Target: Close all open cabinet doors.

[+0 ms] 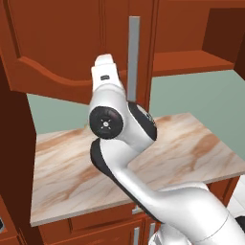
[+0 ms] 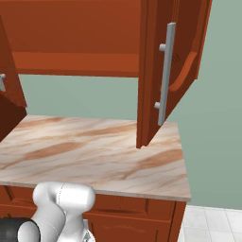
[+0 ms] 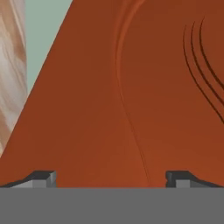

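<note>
Spread wide and empty, the gripper (image 3: 110,178) is being held close against the open cabinet door (image 3: 131,96) filling the frame's centre, apparently not yet touching, so a steady push on its panel is being called for next.

Marble-patterned countertop (image 2: 94,151), tan with brown veining, spans the base unit. Pale green wall (image 2: 217,118) stands behind and right of it. Drawer fronts (image 1: 103,217) sit below the counter edge. White tiled floor (image 2: 212,224) at lower right.
</note>
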Motion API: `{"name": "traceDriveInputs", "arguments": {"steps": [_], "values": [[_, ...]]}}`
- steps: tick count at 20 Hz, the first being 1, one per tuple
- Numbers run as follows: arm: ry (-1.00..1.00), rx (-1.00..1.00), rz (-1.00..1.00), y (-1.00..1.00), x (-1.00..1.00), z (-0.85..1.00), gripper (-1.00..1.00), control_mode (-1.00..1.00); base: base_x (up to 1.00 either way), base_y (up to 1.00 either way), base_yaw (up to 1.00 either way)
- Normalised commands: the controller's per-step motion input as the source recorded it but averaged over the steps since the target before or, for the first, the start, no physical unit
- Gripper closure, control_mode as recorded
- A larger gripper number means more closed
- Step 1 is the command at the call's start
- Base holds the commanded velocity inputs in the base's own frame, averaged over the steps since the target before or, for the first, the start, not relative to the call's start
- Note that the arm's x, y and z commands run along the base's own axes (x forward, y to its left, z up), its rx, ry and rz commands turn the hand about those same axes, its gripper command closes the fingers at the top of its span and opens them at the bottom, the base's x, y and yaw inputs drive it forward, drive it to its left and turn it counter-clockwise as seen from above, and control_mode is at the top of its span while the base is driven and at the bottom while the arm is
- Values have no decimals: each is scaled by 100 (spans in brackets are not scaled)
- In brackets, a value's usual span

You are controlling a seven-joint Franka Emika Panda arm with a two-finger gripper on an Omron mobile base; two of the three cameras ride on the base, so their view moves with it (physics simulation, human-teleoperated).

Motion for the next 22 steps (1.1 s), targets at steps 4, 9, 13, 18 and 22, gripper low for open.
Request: {"name": "traceDriveInputs", "arguments": {"steps": [4, 9, 13, 18, 22], "values": [[7, 8, 0, -33, 78, 0, -100, -100, 0, 0, 0], [8, 9, 1, -33, 83, 0, -100, -100, 0, 0, 0], [5, 7, 2, -26, 78, 0, -100, -100, 0, 0, 0], [1, 5, 2, -26, 79, -2, -100, -100, 0, 0, 0], [0, 5, 4, -24, 77, -8, -100, -100, 0, 0, 0]]}}
